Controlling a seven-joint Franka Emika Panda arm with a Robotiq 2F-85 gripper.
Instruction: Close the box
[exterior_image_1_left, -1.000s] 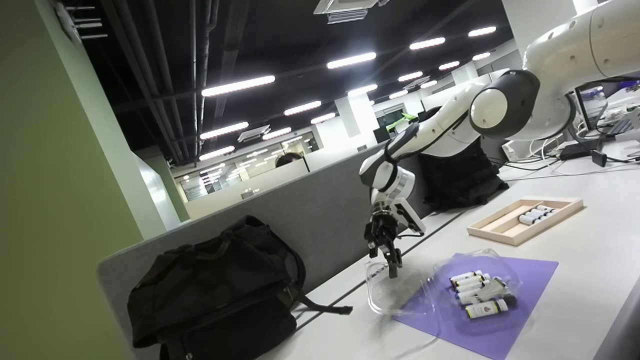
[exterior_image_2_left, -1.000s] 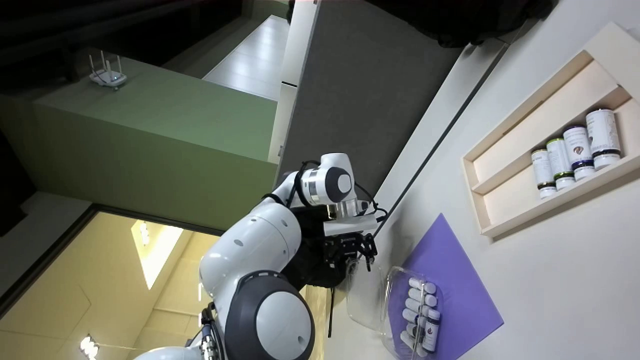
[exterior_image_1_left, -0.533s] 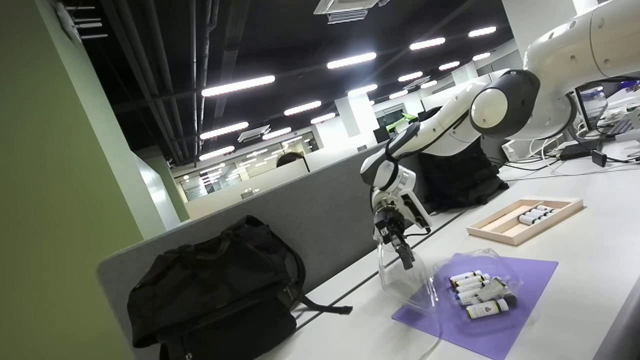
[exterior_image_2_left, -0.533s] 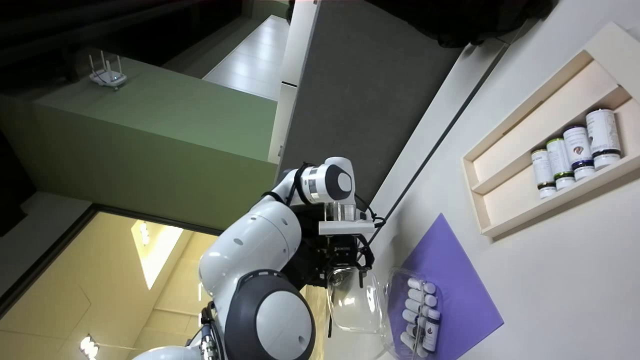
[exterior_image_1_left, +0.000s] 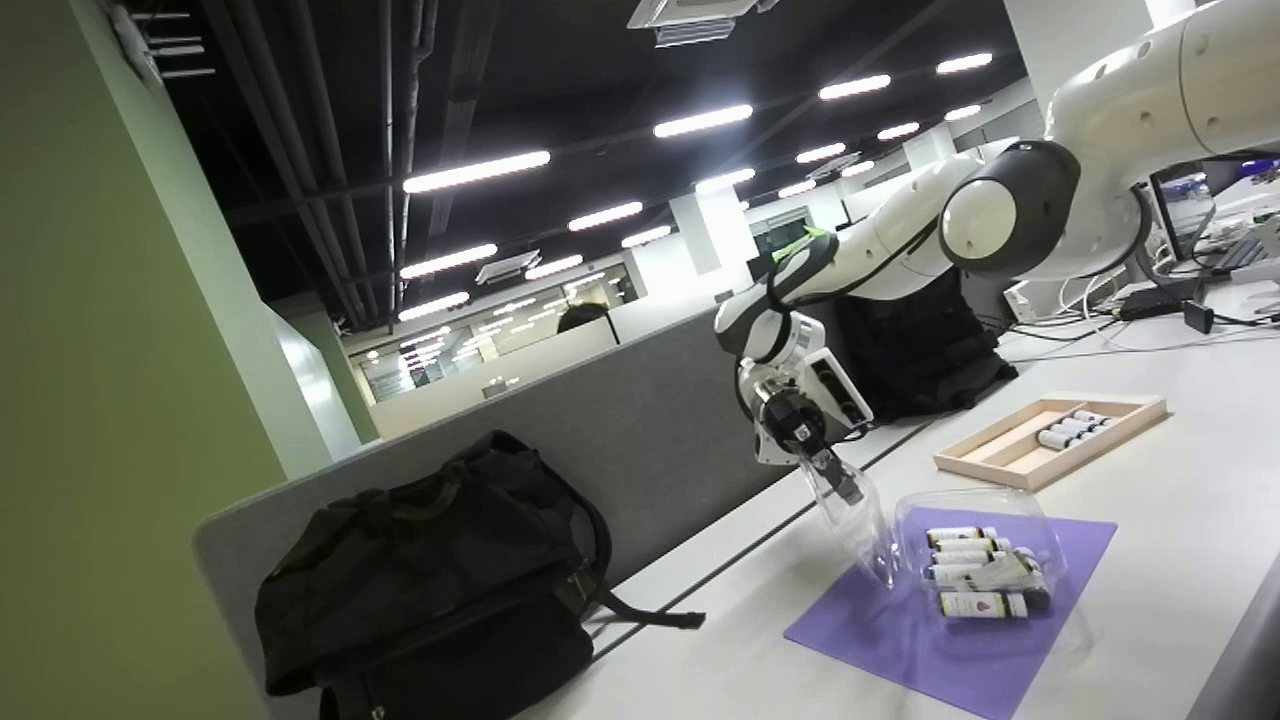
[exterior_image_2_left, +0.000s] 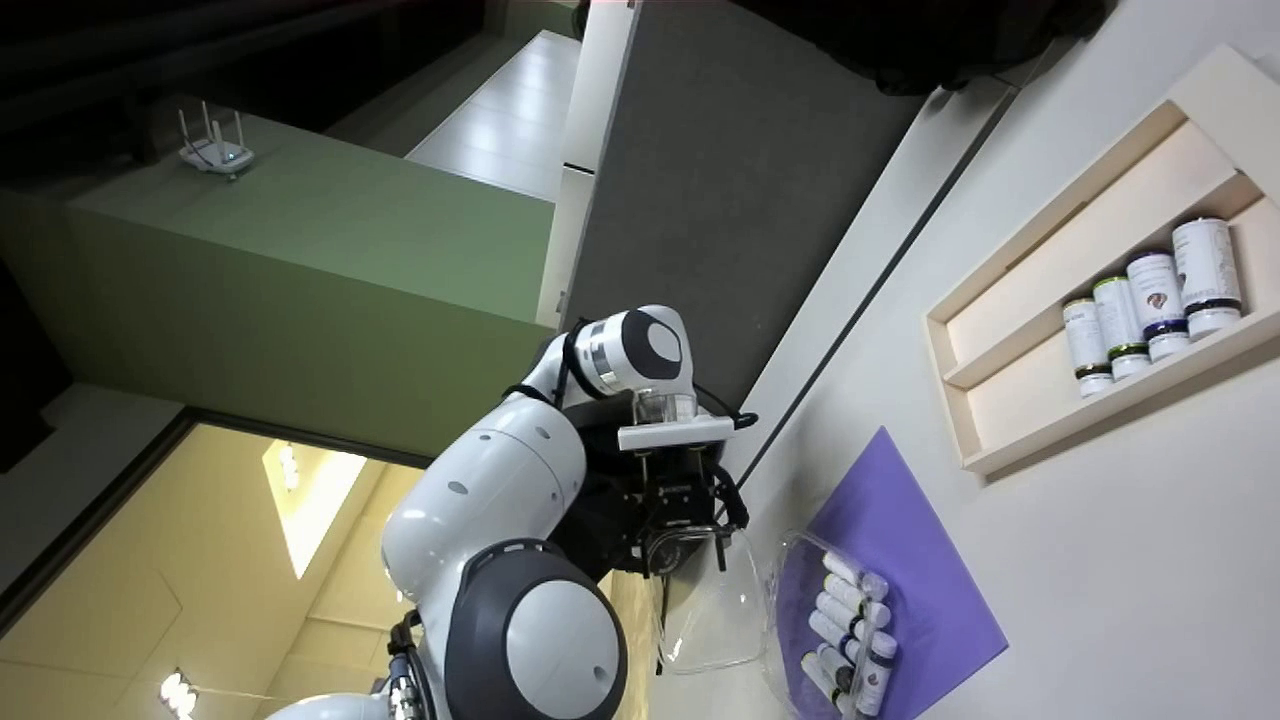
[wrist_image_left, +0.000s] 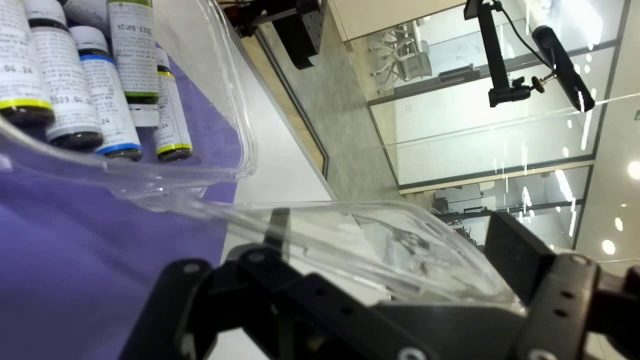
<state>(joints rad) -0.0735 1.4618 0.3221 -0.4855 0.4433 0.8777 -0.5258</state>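
In the wrist view, we see the hand spread apart at the tilted lid, box at ten o'clock.

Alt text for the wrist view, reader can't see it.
Open gripper at the tilted, unclosed lid of a clear plastic box. Small labelled bottles lie in the box, over a purple sheet; a chair shows in the sideways background.

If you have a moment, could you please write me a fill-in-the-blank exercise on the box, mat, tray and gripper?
The mat is ____ in colour.
The tray holds ____ bottles.
The lid of the box is not closed but ____.
The gripper has its jaws ____, not together.
Missing words: purple; four; open; apart.
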